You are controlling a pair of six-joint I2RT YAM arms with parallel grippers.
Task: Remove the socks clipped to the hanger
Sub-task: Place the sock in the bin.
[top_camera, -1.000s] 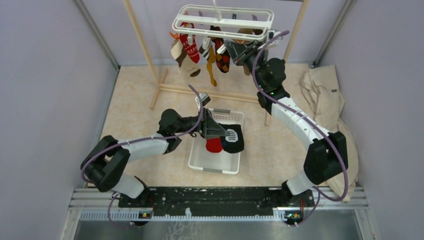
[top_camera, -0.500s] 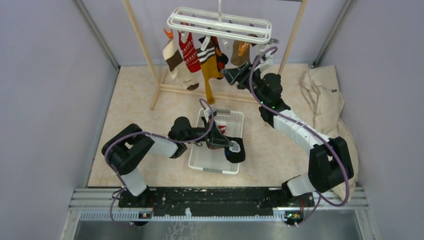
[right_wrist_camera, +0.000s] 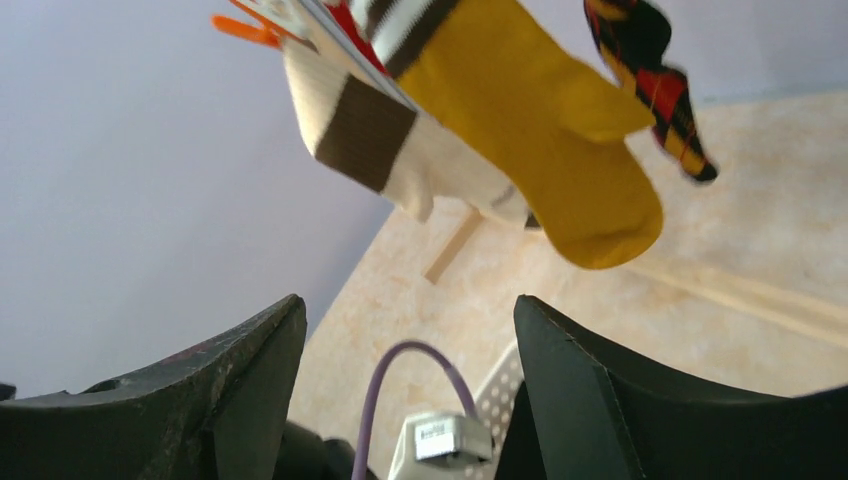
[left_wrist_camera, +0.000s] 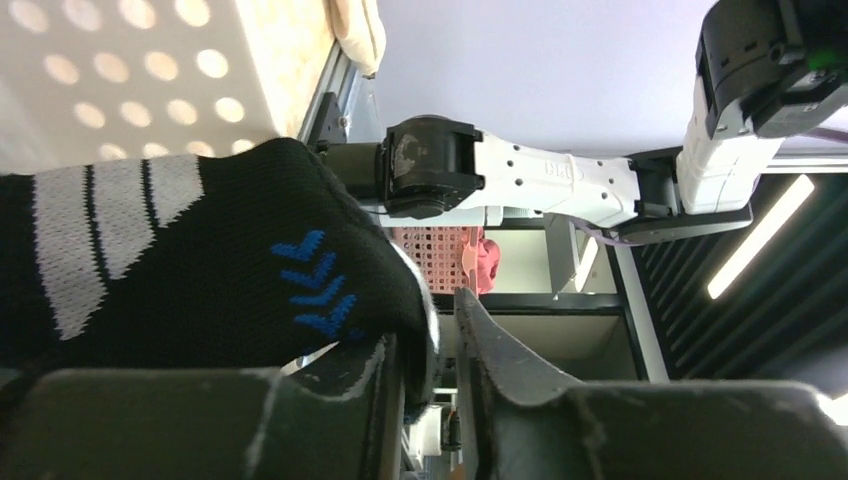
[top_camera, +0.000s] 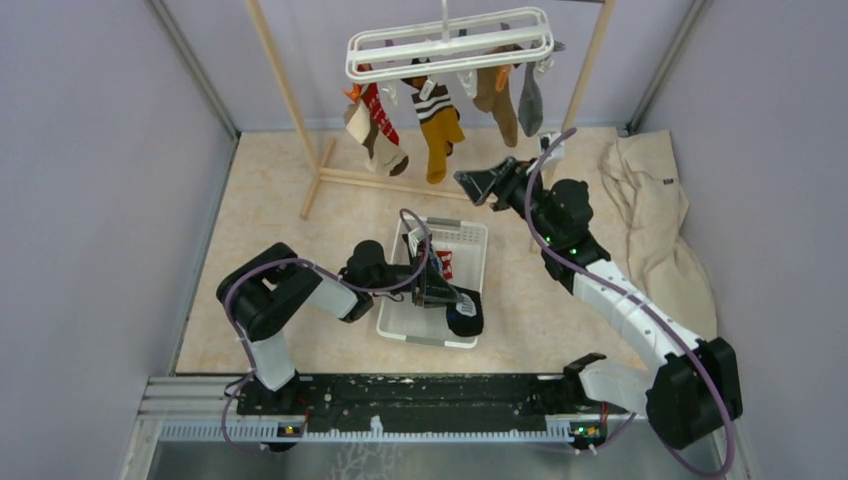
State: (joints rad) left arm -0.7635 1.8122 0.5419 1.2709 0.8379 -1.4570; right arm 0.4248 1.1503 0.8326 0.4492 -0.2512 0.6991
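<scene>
The white hanger [top_camera: 448, 45] hangs at the top with several socks clipped to it: a cream-and-brown one [top_camera: 368, 135], a mustard one [top_camera: 441, 135], a brown one [top_camera: 497, 95] and a grey one [top_camera: 531, 100]. My right gripper [top_camera: 480, 185] is open and empty below them. Its wrist view [right_wrist_camera: 408, 305] looks up at the mustard sock [right_wrist_camera: 540, 130], the cream-and-brown sock [right_wrist_camera: 370, 140] and a blurred argyle sock [right_wrist_camera: 655, 80]. My left gripper [top_camera: 452, 295] is low in the white basket [top_camera: 405, 325]. Its jaws stand slightly apart, and a black striped sock [left_wrist_camera: 200, 260] lies against one finger.
A wooden rack [top_camera: 300, 110] carries the hanger. A large beige cloth [top_camera: 650, 200] lies on the floor at the right. The basket also holds a red piece [top_camera: 446, 265]. Purple walls close in on the left, right and back.
My right gripper opened and dropped down and away from the hanger, which swung. My left gripper sank further into the basket with the black sock and its jaws parted a little.
</scene>
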